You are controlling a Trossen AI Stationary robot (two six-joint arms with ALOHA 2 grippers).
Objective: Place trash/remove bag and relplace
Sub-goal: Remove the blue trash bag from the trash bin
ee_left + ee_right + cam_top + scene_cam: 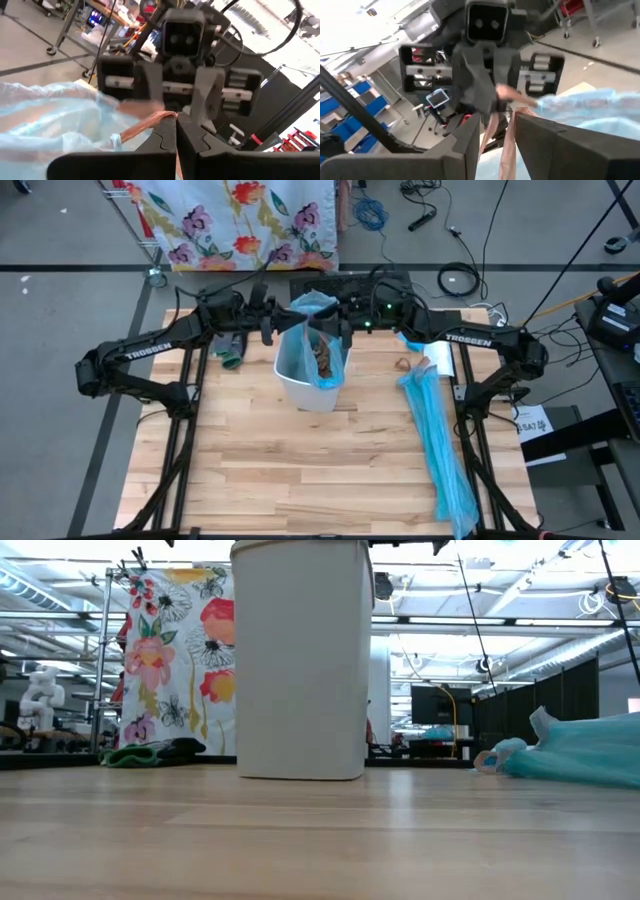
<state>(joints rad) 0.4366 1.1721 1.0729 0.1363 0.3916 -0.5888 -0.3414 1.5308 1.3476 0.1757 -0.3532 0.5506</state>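
The trash (323, 358) is lying inside the thin, soft blue bag (310, 306) lining the white bin (305, 385) mid-table; light, best lifted by its drawstring. Left tool (176, 134) is pinching that string shut; right tool (495, 131) is gaping around it.

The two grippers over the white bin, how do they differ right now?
The left gripper has its jaws shut, pinching the bag's pink drawstring; the right gripper has its jaws parted, and the drawstring hangs loose between them. The left gripper sits close beside the right gripper, over the middle of the bin's mouth. Both hover above the blue bag, facing each other.
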